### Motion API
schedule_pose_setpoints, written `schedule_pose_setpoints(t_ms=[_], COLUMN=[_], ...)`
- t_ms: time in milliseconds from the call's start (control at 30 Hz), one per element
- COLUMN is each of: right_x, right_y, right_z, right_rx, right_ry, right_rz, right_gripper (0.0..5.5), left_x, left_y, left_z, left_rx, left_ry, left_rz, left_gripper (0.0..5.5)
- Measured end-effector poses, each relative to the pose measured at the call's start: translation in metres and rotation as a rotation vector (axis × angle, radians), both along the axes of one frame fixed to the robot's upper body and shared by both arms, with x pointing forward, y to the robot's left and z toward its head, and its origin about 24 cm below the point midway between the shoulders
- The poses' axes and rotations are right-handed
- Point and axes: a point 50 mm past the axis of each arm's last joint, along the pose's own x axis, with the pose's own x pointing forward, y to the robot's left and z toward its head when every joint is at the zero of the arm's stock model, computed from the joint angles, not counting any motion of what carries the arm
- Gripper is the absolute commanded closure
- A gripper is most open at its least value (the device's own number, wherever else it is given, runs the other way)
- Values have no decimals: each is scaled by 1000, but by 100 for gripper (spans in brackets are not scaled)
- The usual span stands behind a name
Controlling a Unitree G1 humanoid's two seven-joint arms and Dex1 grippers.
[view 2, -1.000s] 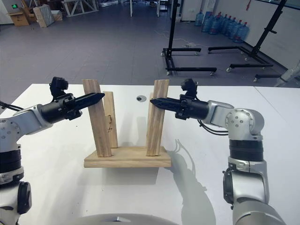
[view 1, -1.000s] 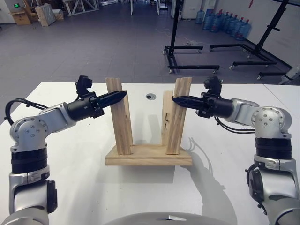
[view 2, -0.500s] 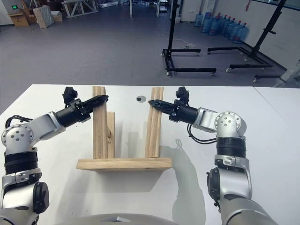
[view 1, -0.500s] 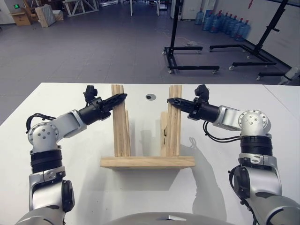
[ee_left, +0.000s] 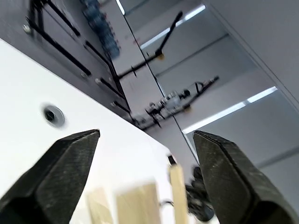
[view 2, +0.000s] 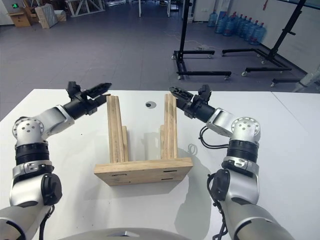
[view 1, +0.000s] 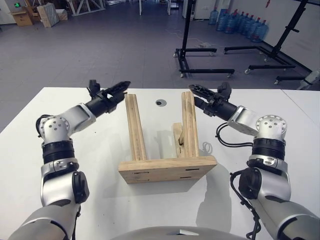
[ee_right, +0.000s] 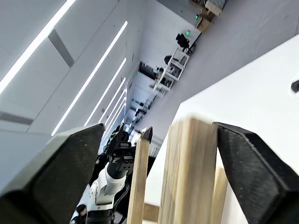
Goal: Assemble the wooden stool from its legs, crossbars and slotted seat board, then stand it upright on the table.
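The wooden stool (view 1: 167, 169) is in the middle of the white desk (view 1: 100, 165), with its one seat board nearest the robot, two tall legs (view 1: 136, 127) pointing away, and one round hole (view 1: 160, 103) in the desk behind. The left tool (view 1: 121, 90) is wide open and holds nothing, near the left leg's top. The right tool (view 1: 194, 93) is wide open too, a finger on each side of the right leg (view 1: 189, 122).
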Motion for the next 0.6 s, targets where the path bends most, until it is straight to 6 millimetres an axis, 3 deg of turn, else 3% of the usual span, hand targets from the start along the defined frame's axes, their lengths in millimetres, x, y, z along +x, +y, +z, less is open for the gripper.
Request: schedule_pose_setpoints(t_ms=[67, 133, 167, 233, 300, 333, 433, 500, 533, 600], right_x=[8, 4, -5, -25, -48, -63, -110, -139, -146, -154], right_y=[-33, -76, -103, -136, -152, -159, -170, -160, -151, -109], right_z=[16, 26, 33, 37, 25, 13, -25, -41, -45, -51], right_rx=[-69, -171, -275, -427, -544, -603, -700, -747, -752, -747], right_ry=[-59, -107, -151, -214, -251, -253, -228, -238, -257, -369], right_rz=[-136, -251, -304, -322, -272, -228, -42, 191, 290, 583], right_gripper=[42, 11, 10, 10, 10, 10, 10, 10, 10, 10], left_x=[4, -10, -31, -69, -101, -125, -195, -232, -236, -228], left_y=[40, 85, 114, 139, 141, 139, 115, 88, 76, 35], left_z=[7, 15, 18, 12, -10, -31, -74, -82, -82, -80], left_rx=[104, 230, 336, 491, 557, 572, 534, 521, 542, 672], left_ry=[-41, -102, -149, -180, -158, -107, 13, 51, 32, -148], left_rz=[152, 258, 291, 250, 143, 66, -202, -400, -463, -582], left_gripper=[110, 81, 70, 37, 11, 11, 11, 11, 11, 11])
